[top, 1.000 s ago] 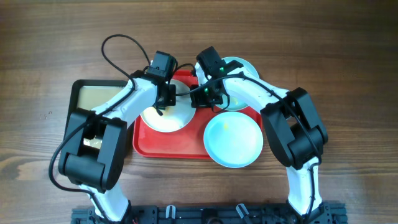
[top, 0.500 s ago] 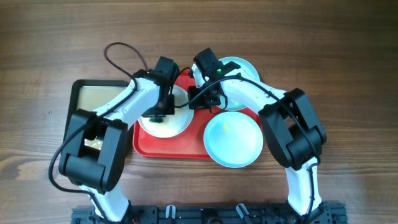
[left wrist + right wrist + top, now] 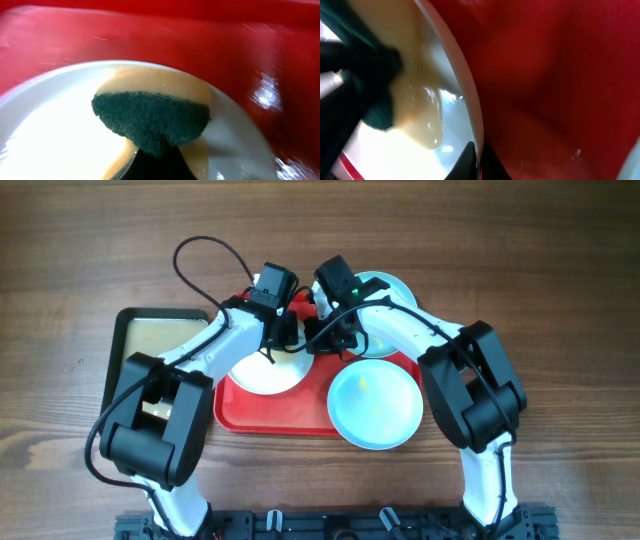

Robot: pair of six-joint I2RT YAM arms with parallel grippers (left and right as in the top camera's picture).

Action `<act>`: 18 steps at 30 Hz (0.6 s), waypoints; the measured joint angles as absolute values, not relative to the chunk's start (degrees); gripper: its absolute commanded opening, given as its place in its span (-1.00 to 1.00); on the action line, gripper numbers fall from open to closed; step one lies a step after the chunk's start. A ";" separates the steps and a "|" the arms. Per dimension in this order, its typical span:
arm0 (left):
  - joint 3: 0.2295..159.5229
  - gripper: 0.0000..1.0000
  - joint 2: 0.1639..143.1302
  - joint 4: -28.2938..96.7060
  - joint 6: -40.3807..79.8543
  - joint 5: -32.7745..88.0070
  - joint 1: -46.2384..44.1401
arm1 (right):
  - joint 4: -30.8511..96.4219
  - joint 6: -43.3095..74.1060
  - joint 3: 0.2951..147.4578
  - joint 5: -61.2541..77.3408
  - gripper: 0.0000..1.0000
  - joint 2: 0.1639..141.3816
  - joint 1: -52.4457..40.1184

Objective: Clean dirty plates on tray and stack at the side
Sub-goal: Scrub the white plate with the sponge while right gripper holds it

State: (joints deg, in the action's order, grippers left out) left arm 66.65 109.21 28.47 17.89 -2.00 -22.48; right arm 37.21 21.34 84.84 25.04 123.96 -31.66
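A sponge [image 3: 152, 117] is held against the white plate [image 3: 262, 372] on the tray [image 3: 290, 423].
The sponge is clamped in the left gripper [image 3: 156, 164]; the plate rim is pinched by the right gripper [image 3: 479, 159].

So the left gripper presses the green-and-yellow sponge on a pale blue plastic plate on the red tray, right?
No, that round plastic plate is white, not pale blue; the left wrist view shows the green-and-yellow sponge on it, on the red rectangular tray.
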 measured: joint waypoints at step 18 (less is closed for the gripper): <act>68.23 -0.92 109.06 54.15 13.02 -0.14 -21.65 | 37.69 19.44 84.84 25.82 -0.91 123.98 -32.75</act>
State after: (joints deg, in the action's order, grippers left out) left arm 68.23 109.06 54.15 13.02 -0.14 -21.65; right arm 37.69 19.44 84.84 25.82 123.98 -32.75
